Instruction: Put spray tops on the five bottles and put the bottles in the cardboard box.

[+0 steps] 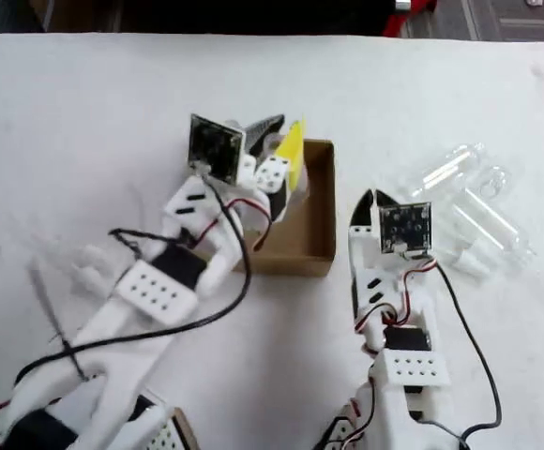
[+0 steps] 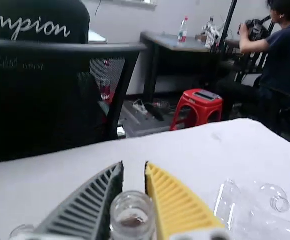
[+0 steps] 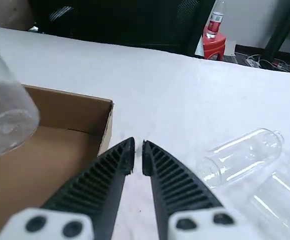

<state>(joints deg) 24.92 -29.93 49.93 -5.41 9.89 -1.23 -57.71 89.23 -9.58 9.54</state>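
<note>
My left gripper (image 1: pixel 279 137), with one grey and one yellow finger, is over the cardboard box (image 1: pixel 321 246). In the left wrist view it (image 2: pixel 134 175) is shut on the open neck of a clear bottle (image 2: pixel 131 216) with no spray top on it. That bottle (image 3: pixel 5 116) hangs above the box's (image 3: pixel 70 98) inside. My right gripper (image 1: pixel 364 201) has black fingers and sits just right of the box, low over the table. Its fingers (image 3: pixel 136 148) are slightly open with nothing between them. Several clear bottles (image 1: pixel 469 202) lie on the table to its right.
Small white parts (image 1: pixel 474 262) lie by the loose bottles (image 3: pixel 242 155), and other white pieces (image 1: pixel 89 264) lie left of the left arm. A black office chair (image 2: pixel 60 95) stands beyond the table's far edge. The table (image 1: pixel 84 112) is white.
</note>
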